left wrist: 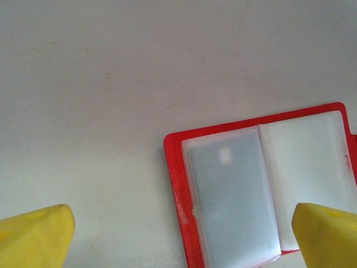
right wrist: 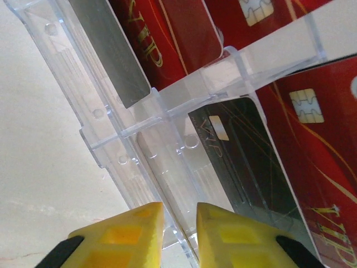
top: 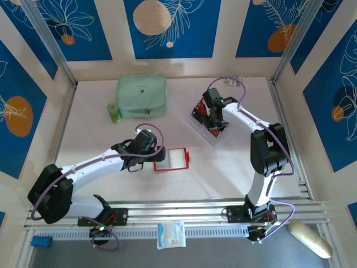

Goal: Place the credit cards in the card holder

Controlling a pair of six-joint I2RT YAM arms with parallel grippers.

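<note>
— Looking at the right wrist view, where are the credit cards (right wrist: 312,162) for us?

— They lie in the compartments of the clear tray (right wrist: 106,106): red ones at the top and the right, one dark card (right wrist: 245,167) in the middle. Our right gripper (right wrist: 179,226) is at the bottom edge. Its fingers are drawn close, with only a thin gap, and the clear wall of the tray stands in that gap. We cannot tell if they pinch the wall or only stand around it.

— So what must we take care of?

— We think we must catch a card, not the tray. It seems better to bring the tips to a free edge of the dark card, close on the card alone, and lift slowly, so the tray does not rise with it.

— And the card holder (left wrist: 174,190)?

— It lies open on the table (left wrist: 111,84), at the lower right of the left wrist view, pale sleeves facing up. Our left gripper (left wrist: 181,220) hovers over it, fingers spread wide, holding nothing. We judge it could press the red cover, so the holder does not slide when we push a card into a sleeve.
</note>
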